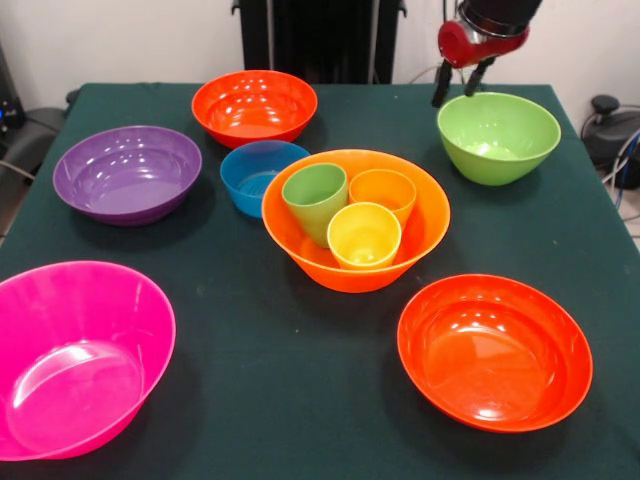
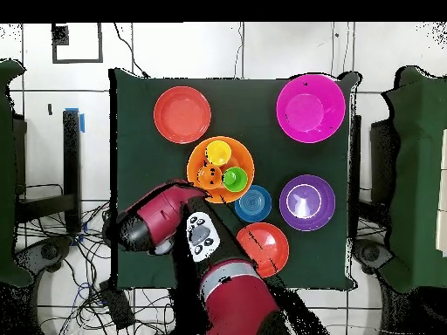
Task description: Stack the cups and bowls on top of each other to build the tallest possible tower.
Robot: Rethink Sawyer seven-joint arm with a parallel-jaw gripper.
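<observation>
While the gripper (image 1: 459,92) hangs just above the far rim of the lime green bowl (image 1: 498,136), its two dark fingers stand a little apart with nothing between them, so it is empty and spread. Mid-table sits the large light orange bowl (image 1: 356,219), and inside it the three cups stand upright, side by side and mouths up: the green cup (image 1: 315,198), the orange cup (image 1: 382,189) and the yellow cup (image 1: 363,235), nested in the bowl but not in one another. Everything else lies loose on the dark green table (image 1: 290,390): the small blue bowl (image 1: 258,176) just beside the light orange one, the purple bowl (image 1: 128,173) further out, one red-orange bowl (image 1: 254,106) at the far side, the other red-orange bowl (image 1: 494,351) at the near side, and the pink bowl (image 1: 78,356) at the near corner. From overhead the arm (image 2: 175,218) covers the lime bowl entirely. By my reading, the tower is barely begun, a base with cups in it, and the step in hand looks like a pickup of the lime bowl. That calls for lowering one finger inside the rim and one outside, pinching the thin wall, then lifting clear before carrying it toward the middle, where the cups leave little flat seat for it.
</observation>
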